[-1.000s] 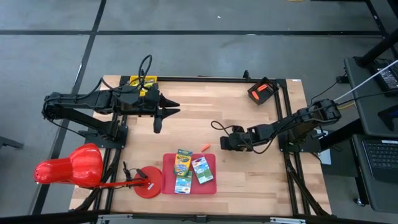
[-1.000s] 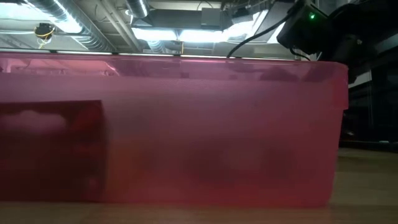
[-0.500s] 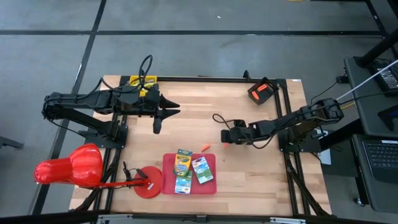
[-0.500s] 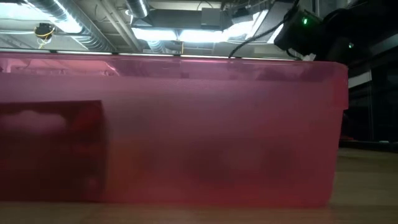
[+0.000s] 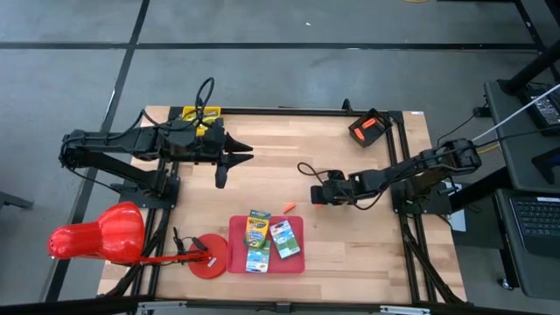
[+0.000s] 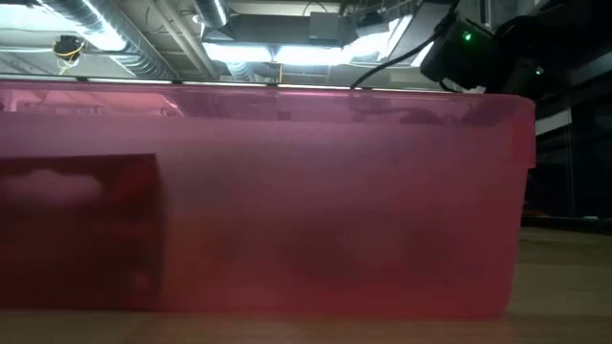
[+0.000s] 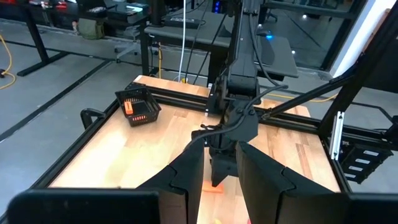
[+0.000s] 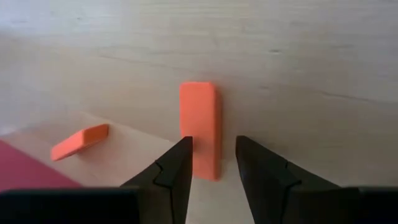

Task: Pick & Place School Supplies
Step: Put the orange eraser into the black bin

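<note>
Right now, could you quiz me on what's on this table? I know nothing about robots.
1. True or false: the red tray holds crayon boxes.
2. What lies between the right gripper's open fingers? A) an orange stick B) a pencil C) nothing
3. How many orange sticks lie on the wood outside the tray?

Key: 1 true. 2 A. 3 two; the second stick lies beside the tray's corner.
</note>
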`<state>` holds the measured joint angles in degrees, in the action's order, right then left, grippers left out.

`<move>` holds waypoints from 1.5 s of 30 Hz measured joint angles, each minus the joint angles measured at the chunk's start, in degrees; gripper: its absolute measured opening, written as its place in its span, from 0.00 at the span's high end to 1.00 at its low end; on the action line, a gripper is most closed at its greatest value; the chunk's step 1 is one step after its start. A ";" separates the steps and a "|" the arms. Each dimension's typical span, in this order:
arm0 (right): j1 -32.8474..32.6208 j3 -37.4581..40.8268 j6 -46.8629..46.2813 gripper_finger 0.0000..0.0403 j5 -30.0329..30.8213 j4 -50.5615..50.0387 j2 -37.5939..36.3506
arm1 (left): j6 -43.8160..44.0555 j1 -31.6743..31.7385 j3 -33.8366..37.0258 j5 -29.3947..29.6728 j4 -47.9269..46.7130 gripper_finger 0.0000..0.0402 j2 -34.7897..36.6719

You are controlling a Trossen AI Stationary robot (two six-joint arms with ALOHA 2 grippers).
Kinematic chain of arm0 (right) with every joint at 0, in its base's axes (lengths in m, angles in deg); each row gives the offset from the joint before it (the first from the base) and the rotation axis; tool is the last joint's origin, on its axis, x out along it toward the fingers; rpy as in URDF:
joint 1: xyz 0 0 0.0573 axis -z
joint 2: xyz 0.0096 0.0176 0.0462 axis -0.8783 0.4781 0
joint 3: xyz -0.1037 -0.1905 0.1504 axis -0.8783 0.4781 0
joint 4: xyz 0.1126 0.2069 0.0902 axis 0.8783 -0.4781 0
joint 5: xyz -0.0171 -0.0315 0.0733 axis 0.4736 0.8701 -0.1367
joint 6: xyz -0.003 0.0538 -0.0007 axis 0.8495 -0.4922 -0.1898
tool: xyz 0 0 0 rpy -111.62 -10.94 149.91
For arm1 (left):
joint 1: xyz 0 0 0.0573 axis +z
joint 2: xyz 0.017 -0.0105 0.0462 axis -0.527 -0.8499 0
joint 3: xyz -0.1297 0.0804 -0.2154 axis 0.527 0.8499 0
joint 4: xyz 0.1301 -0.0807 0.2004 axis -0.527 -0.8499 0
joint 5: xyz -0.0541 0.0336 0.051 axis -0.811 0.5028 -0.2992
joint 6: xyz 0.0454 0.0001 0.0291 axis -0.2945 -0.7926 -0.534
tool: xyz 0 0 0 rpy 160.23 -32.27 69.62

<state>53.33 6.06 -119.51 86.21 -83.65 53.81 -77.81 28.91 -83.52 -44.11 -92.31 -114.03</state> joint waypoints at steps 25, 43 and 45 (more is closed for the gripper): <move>4.86 -14.61 8.85 0.74 -7.54 -6.51 13.90 | 0.17 0.00 0.00 0.02 0.20 0.77 0.00; 3.84 -14.30 9.08 1.00 4.61 -11.07 6.83 | -0.47 0.00 0.00 -1.10 -0.08 0.77 0.00; 4.00 -14.52 8.49 1.00 7.01 -12.44 3.93 | -0.96 0.00 0.00 -1.10 -0.09 0.77 0.00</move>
<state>57.32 -8.46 -111.02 93.23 -96.09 57.74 -78.77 28.91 -83.52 -45.21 -92.40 -114.03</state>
